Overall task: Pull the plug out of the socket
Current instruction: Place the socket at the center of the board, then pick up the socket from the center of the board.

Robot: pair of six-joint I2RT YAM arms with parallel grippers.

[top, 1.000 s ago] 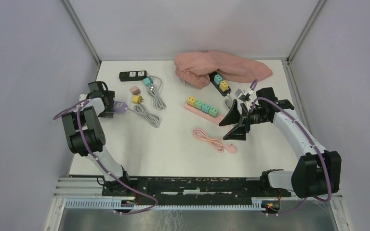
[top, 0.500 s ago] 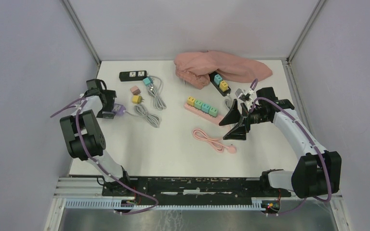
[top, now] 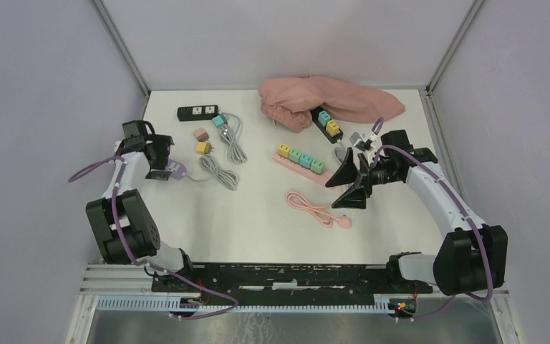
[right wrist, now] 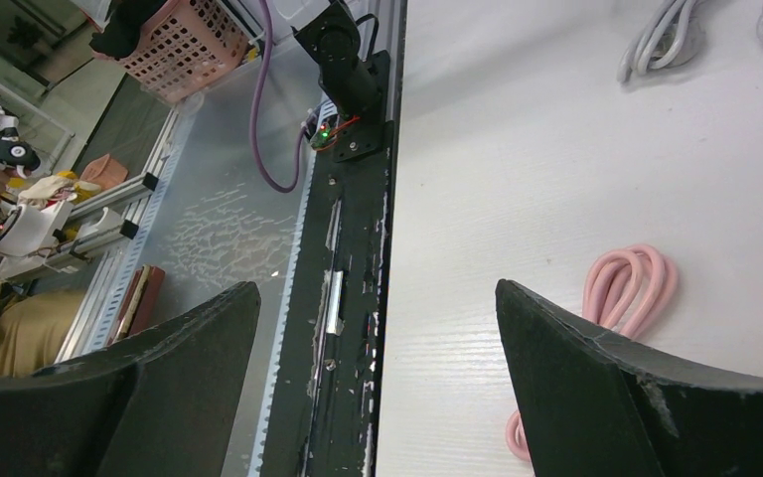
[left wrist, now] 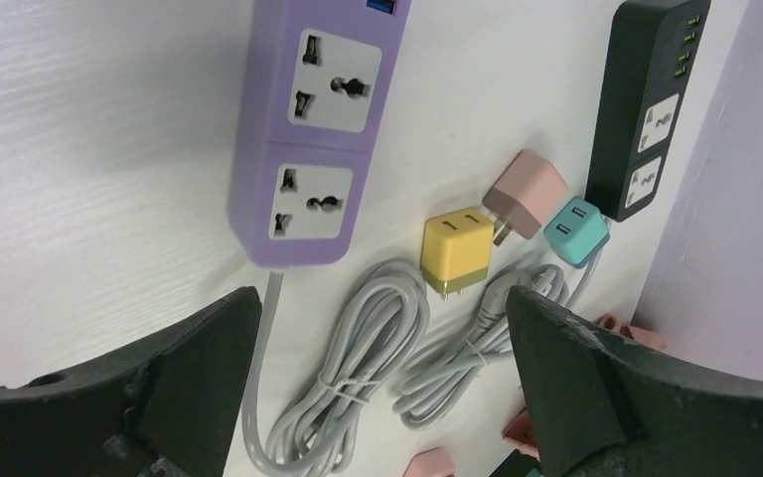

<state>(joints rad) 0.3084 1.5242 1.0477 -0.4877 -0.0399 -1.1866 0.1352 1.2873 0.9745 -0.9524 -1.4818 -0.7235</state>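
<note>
1. My left tool point(left wrist: 382, 298) hangs over the left side of the bench point(top: 258, 229), its jaws apart and gripping nothing.
2. Directly beneath it lies the purple socket strip point(left wrist: 308, 129), flat on the bench with two outlets facing up.
3. Just right of that strip, a yellow plug point(left wrist: 457, 253) and a pink plug point(left wrist: 525, 194) lie loose, touching each other.
4. A teal plug point(left wrist: 576, 231) sits at the end of the black socket strip point(left wrist: 651, 99). Coiled grey cables point(left wrist: 358, 368) lie beside these.
5. At centre, the pink socket strip point(top: 299, 162) carries a row of four plugs point(top: 301, 156), all seated.
6. Farther back, a second black strip point(top: 327, 123) carries two seated plugs, and its far end is under the pink cloth point(top: 336, 99).
7. A pink cable point(top: 315, 209) lies coiled in front.
8. My right tool point(top: 349, 185) hovers between the pink socket strip and the pink cable, with its jaws apart and holding nothing.
</note>
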